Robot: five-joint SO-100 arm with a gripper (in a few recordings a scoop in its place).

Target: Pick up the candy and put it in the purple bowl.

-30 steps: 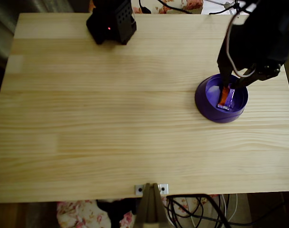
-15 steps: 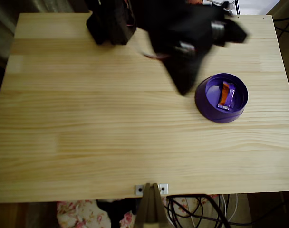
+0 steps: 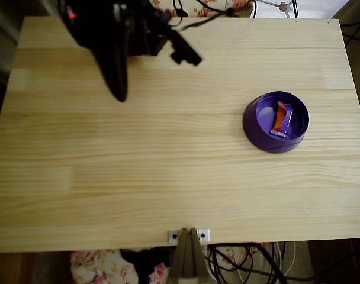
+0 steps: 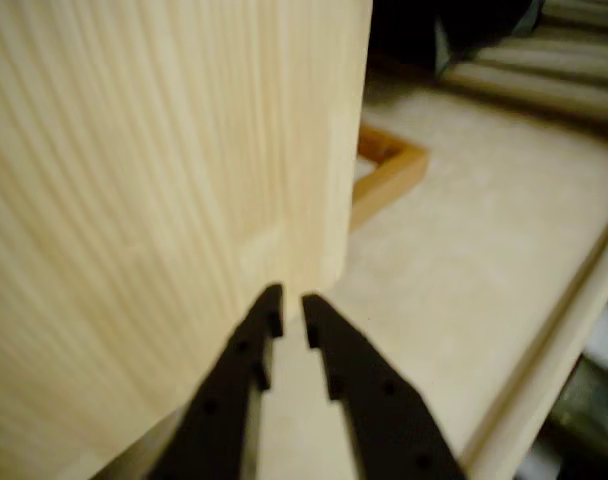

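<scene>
- The candy (image 3: 280, 119) is lying inside the purple bowl (image 3: 253, 125) in the overhead view, its orange stripe facing up, with nothing gripping it.
- The bowl is sitting on the wooden table (image 3: 168, 171), out toward three o'clock from the table's middle and near the right edge.
- The candy is resting a touch toward the two o'clock side of the bowl's floor, lying lengthwise roughly from twelve to six.
- The black arm is showing at the top left of the overhead view, around eleven o'clock, and the gripper (image 3: 118, 94) is pointing down toward six o'clock over bare wood.
- Gripper and bowl are sitting well apart, the bowl lying off toward the gripper's four o'clock.
- In the wrist view the gripper (image 4: 289, 307) is showing two black fingers (image 4: 246, 345) almost pressed together, only a thin slit between the tips, and pinching nothing.
- Behind those tips the wrist view is catching the pale table edge running up toward twelve o'clock, with a light floor to the right and a wooden frame (image 4: 389, 175) lying on it at about two o'clock.
</scene>
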